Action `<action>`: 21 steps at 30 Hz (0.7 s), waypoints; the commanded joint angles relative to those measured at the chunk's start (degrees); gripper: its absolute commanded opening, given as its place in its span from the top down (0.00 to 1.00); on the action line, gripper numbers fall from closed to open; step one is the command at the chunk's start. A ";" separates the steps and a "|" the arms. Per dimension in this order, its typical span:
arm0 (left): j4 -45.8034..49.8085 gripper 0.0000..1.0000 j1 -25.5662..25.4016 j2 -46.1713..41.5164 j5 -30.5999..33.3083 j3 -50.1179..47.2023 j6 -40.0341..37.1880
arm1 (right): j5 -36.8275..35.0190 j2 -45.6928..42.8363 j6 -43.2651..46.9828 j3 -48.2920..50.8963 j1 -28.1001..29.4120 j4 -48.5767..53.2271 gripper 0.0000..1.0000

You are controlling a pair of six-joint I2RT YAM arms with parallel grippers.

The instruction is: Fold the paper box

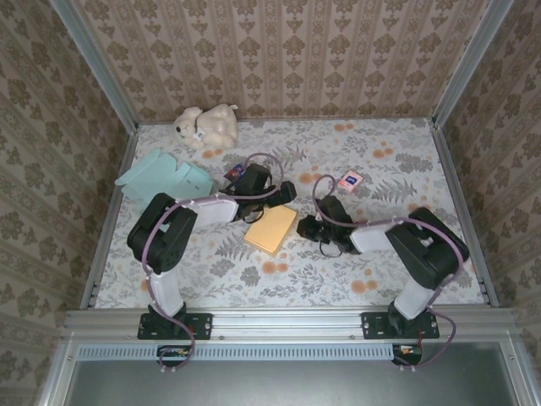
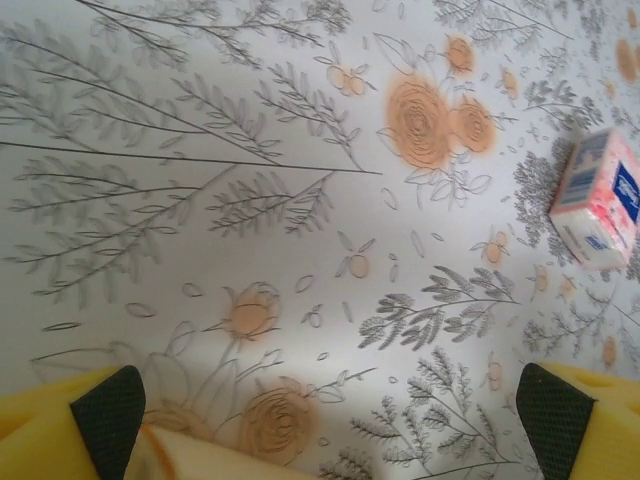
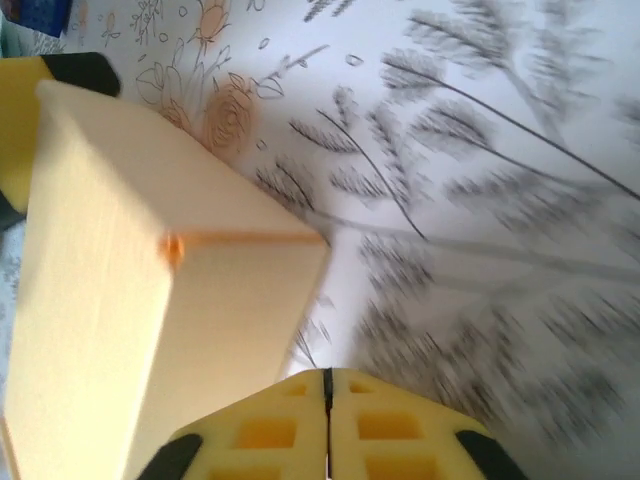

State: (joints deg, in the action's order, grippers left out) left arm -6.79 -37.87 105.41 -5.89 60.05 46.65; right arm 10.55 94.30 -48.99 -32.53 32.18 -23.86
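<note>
The folded yellow paper box (image 1: pixel 270 229) lies on the floral cloth between the two arms. In the right wrist view the box (image 3: pixel 150 300) stands as a closed block at the left, close beside my right gripper (image 3: pixel 327 385), whose yellow fingers are pressed together with nothing between them. My right gripper (image 1: pixel 306 227) sits just right of the box. My left gripper (image 1: pixel 286 193) hovers at the box's far corner. In the left wrist view its fingers (image 2: pixel 105 410) stand wide apart, and a strip of the box edge (image 2: pixel 200 462) shows low between them.
A flat teal paper box (image 1: pixel 162 178) lies at the back left, with a white plush toy (image 1: pixel 205 125) behind it. A small pink packet (image 1: pixel 350 179) (image 2: pixel 597 198) lies right of centre, and a small dark blue packet (image 1: pixel 236 172) beside the left arm's wrist.
</note>
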 commanded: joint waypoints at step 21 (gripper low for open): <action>18.70 0.01 -12.14 -32.83 18.15 -22.76 34.50 | 0.41 1.05 33.87 -25.50 -2.65 23.03 0.41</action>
State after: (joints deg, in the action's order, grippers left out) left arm 15.64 -47.37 74.06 9.65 38.41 73.58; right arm 3.25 91.53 -19.75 -54.26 30.04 -6.85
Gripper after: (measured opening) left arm 0.994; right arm 0.591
